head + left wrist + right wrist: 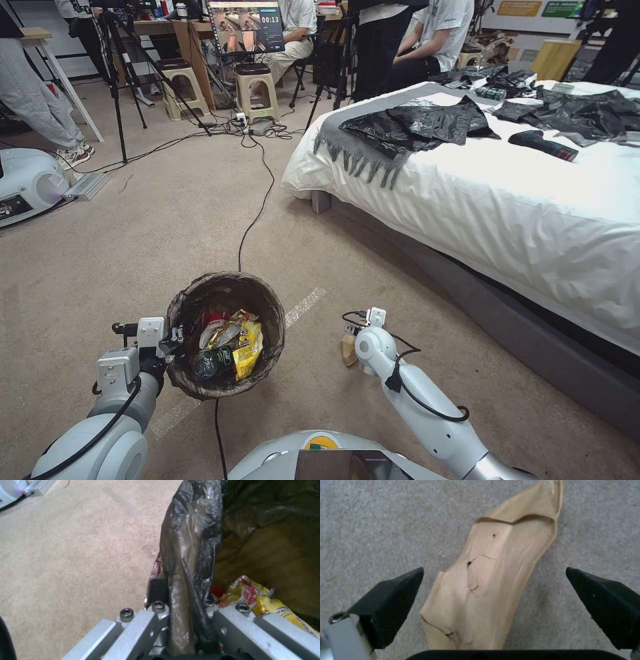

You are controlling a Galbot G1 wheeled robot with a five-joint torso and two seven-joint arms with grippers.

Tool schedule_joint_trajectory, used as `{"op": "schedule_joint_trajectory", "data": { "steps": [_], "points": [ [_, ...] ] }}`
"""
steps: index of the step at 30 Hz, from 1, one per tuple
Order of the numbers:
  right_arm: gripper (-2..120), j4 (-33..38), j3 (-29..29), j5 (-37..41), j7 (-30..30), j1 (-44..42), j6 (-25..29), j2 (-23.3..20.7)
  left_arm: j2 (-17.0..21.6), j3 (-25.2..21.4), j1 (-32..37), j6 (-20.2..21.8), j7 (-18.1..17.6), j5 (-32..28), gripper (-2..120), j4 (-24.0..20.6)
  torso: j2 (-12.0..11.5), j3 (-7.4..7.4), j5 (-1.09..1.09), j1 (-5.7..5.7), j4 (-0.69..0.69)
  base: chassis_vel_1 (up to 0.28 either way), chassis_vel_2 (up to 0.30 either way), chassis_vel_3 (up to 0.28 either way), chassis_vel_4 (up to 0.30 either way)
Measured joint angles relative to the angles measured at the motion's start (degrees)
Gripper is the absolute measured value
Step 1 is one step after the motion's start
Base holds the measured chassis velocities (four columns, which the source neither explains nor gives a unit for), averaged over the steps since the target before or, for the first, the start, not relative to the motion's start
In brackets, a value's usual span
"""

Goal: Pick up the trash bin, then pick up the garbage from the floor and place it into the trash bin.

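Left gripper (186, 620) clenched on trash bin (225, 333) rim, keeping mouth reachable; right gripper (493, 605) spread, straddling brown paper bag (493, 580) on carpet, ready to pinch

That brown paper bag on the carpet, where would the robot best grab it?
Probably across its middle, from straight above. The brown paper bag lies flat and long on the carpet, and the right gripper, open, already straddles its narrow width, one finger on each long side.
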Motion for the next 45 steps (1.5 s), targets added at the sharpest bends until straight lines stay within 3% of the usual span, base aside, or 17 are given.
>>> {"op": "schedule_joint_trajectory", "data": {
  "steps": [4,8,14,23,32,45],
  "points": [
    [100,-0.68,-0.21,-0.64,-1.18,0.33,0.55,0.31,0.12,0.0,-0.04,0.08,0.0,-0.1,3,0.0,0.0,0.0,0.0,0.0,0.0,0.0,0.0,0.0,0.0],
    [91,-1.16,-0.57,-0.86,-1.8,0.48,0.71,0.65,0.16,0.03,-0.08,0.1,0.0,-0.15,3,0.0,0.0,0.0,0.0,0.0,0.0,0.0,0.0,0.0,0.0],
    [64,-2.08,-0.83,-1.21,-3.28,0.51,0.8,1.26,0.34,-0.14,-0.11,0.14,0.0,-0.33,3,0.0,0.0,0.0,0.0,0.0,0.0,0.0,0.0,0.0,0.0],
    [37,-2.63,-0.51,-1.24,-4.0,0.62,1.06,1.5,0.44,-0.22,-0.1,0.15,0.0,-0.39,3,0.0,0.0,0.0,-0.01,0.0,0.0,0.0,0.0,0.0,0.0],
    [0,-2.57,-0.15,-1.52,-4.59,0.43,1.52,1.17,0.5,-0.18,-0.05,0.15,0.0,-0.36,3,0.0,0.0,0.0,0.0,0.0,0.0,0.0,0.0,0.0,0.0],
    [0,1.9,1.04,-6.94,-7.05,-0.8,3.94,-1.35,0.35,-0.17,0.1,0.14,0.0,-0.22,3,0.0,0.0,0.0,0.01,0.0,0.0,0.0,0.0,0.0,0.0]
  ]
}}
